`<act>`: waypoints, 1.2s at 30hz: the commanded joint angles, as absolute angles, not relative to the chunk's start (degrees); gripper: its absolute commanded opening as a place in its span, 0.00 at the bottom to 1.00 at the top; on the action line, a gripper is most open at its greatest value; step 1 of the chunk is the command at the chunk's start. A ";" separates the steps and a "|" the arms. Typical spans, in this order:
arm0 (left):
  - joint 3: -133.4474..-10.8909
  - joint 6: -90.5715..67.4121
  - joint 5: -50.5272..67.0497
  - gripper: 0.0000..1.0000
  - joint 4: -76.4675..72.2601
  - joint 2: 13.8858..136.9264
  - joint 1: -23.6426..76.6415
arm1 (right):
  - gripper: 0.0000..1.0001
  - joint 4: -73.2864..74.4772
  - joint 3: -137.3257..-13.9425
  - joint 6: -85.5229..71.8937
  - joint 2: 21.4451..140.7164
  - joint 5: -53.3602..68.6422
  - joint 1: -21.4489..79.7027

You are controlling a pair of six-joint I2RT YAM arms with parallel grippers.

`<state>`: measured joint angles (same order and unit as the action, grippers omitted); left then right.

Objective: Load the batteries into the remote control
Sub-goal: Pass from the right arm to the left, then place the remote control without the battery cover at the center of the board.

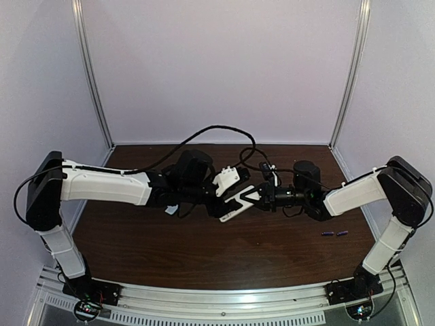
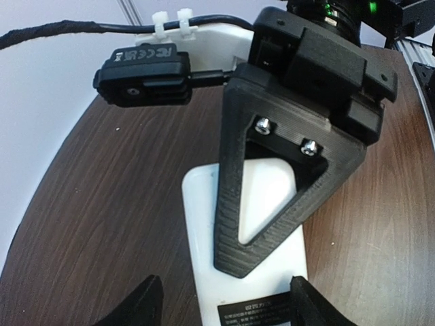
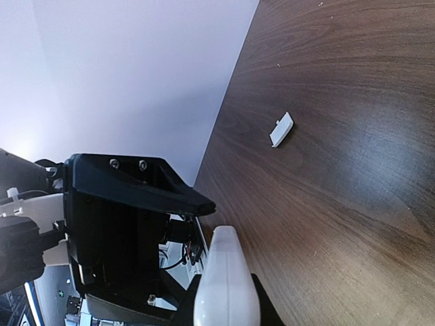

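The remote control (image 1: 231, 212) is held above the middle of the table, white back face toward the left wrist camera (image 2: 204, 238), with a black label at its near end. My right gripper (image 1: 247, 199) is shut on it: one black triangular finger (image 2: 231, 224) lies flat on the white face, and the remote shows edge-on between the fingers (image 3: 225, 285). My left gripper (image 2: 224, 302) is open, its fingertips (image 2: 146, 299) on either side of the remote's label end, with a gap on the left. Two purple-blue batteries (image 1: 335, 233) lie on the table at the right.
A small loose white flat piece (image 3: 281, 129) lies on the wood, and shows under the left arm in the top view (image 1: 171, 209). Black cables (image 1: 224, 129) loop over the back of the table. White walls and metal posts enclose it.
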<state>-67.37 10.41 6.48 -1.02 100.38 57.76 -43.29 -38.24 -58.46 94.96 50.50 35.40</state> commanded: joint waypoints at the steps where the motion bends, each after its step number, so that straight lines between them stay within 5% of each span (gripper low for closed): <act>1: -69.07 10.66 6.09 0.71 2.79 102.78 57.98 | 0.01 -46.75 -39.62 -58.87 94.61 51.28 35.86; 10: -69.89 10.32 8.64 0.71 4.05 103.92 58.42 | 0.01 -45.26 -39.73 -58.01 93.96 50.52 35.82; 16: -70.22 9.76 6.04 0.50 4.74 104.16 58.37 | 0.03 -44.47 -39.90 -57.73 93.58 50.67 35.63; 18: -70.16 9.60 5.81 0.42 4.90 104.15 58.39 | 0.12 -43.79 -39.90 -57.38 93.45 50.41 35.28; 21: -69.77 9.16 5.75 0.36 5.39 103.91 58.43 | 0.38 -42.93 -39.13 -56.94 92.66 49.96 33.88; 25: -68.98 8.46 5.77 0.34 6.78 103.49 58.37 | 0.54 -37.01 -38.05 -53.02 89.71 48.36 30.39; 36: -67.65 4.57 3.36 0.35 12.70 104.53 57.85 | 0.56 -6.90 -36.94 -33.66 76.07 41.21 22.20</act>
<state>-68.53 6.74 4.69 11.07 103.48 58.17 -19.40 -38.52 -42.33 80.16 44.80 24.23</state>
